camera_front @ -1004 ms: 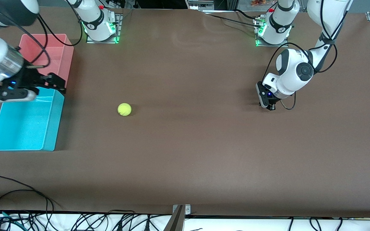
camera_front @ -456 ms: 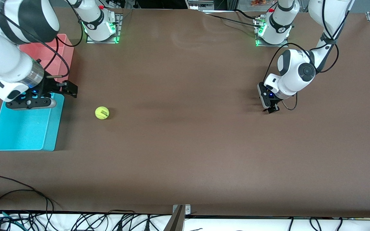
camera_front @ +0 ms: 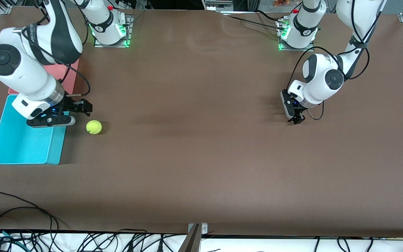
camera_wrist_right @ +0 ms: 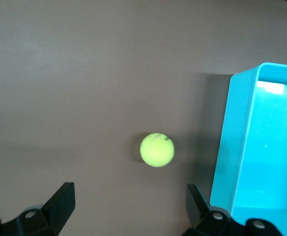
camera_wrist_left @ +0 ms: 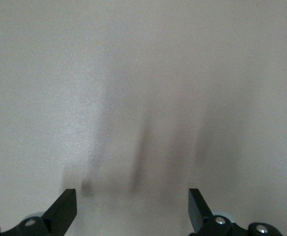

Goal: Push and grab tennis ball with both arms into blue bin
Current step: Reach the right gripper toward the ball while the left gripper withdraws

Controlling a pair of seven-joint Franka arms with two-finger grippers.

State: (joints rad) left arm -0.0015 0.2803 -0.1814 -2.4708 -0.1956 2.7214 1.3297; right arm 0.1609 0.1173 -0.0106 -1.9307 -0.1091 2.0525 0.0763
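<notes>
Both jaws open, right gripper [camera_front: 82, 108] hiding blue bin [camera_front: 19, 150] edge, tennis ball [camera_front: 94, 127] beside, left gripper [camera_front: 296, 119] over bare table [camera_front: 201, 157].

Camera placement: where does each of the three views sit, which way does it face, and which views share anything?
Front view: high across the table, facing both bases; shows both arms, the left gripper open over bare table, the right gripper open by the tennis ball, the blue bin and the pink bin.
Left wrist view: looks down at bare table; its own fingertips show.
Right wrist view: looks down on the ball and bin; own fingertips show.
Shared: the front and right wrist views both show ball and blue bin.
</notes>
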